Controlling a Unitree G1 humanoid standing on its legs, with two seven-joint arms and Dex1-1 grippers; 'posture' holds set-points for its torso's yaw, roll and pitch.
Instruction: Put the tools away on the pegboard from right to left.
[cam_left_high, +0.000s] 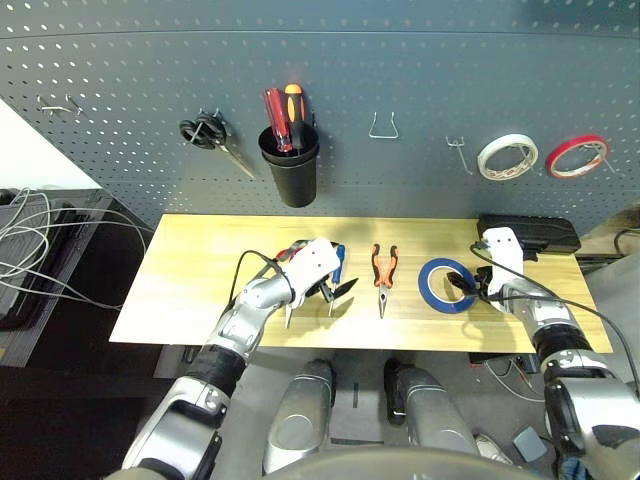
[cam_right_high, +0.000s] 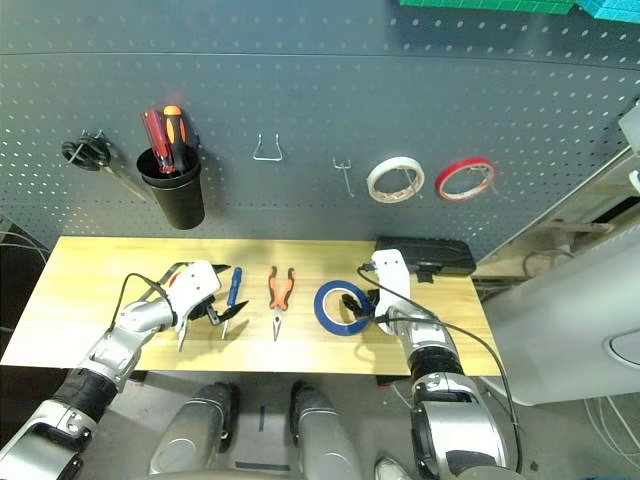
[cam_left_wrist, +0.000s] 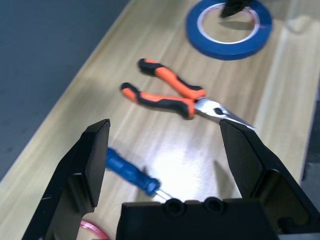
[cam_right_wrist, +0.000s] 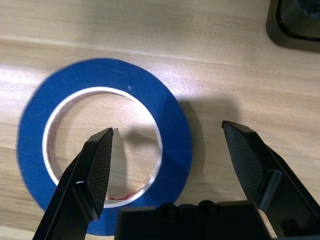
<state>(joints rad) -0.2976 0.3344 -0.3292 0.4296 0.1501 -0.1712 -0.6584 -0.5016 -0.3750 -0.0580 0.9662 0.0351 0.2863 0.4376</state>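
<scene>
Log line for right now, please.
right gripper: open, straddling blue tape ring rim | left gripper: open, above screwdriver | pliers: on table

Blue tape ring (cam_left_high: 446, 285) lies flat on the counter at my two o'clock. Orange-and-black pliers (cam_left_high: 384, 278) lie closed at twelve, nose toward me. The small blue-handled screwdriver (cam_right_high: 232, 290) lies at eleven. Behind them stands the grey-blue pegboard (cam_left_high: 400, 80).

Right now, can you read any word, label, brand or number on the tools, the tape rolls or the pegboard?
None: no readable text on anything in view.
The blue tape ring, pliers and screwdriver show no lettering.
The pegboard bears no labels.
</scene>
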